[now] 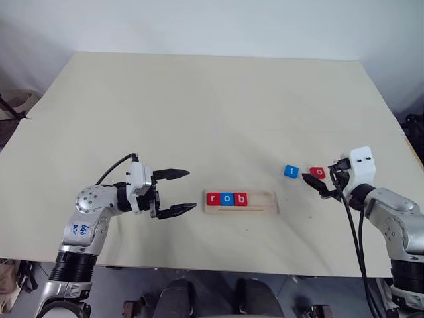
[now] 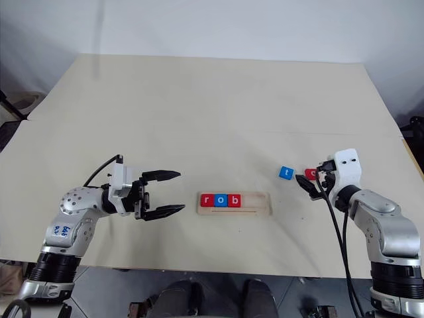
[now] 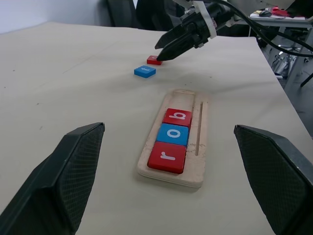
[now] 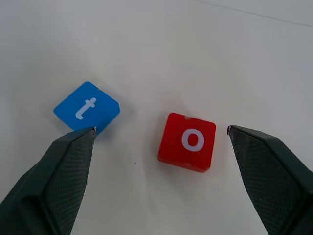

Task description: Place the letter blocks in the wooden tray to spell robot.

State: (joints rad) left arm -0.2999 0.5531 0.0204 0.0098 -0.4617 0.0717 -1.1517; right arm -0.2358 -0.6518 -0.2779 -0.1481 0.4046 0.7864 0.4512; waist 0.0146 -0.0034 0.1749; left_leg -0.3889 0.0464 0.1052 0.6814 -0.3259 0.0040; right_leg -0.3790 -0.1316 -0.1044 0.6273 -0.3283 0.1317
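Pale wood makes up the table (image 1: 199, 106), on which everything rests. Near its front edge the wooden tray (image 1: 265, 209) is laid lengthwise, with a red r (image 1: 212, 198), a blue o (image 1: 227, 198) and a red b (image 1: 241, 198) seated side by side at its left end; the right part of the slot is bare. The left gripper (image 1: 177, 192) is held level just left of the tray, its jaws spread wide and empty. The right gripper (image 2: 306, 184) is set with jaws released around the red o tile (image 4: 188, 141), not touching it, as is made plain from the right wrist, where the blue t tile (image 4: 87, 107) lies just beside one finger (image 4: 54, 181). From the left wrist a thin groove (image 3: 199, 129) beside the tray's slot is shown.
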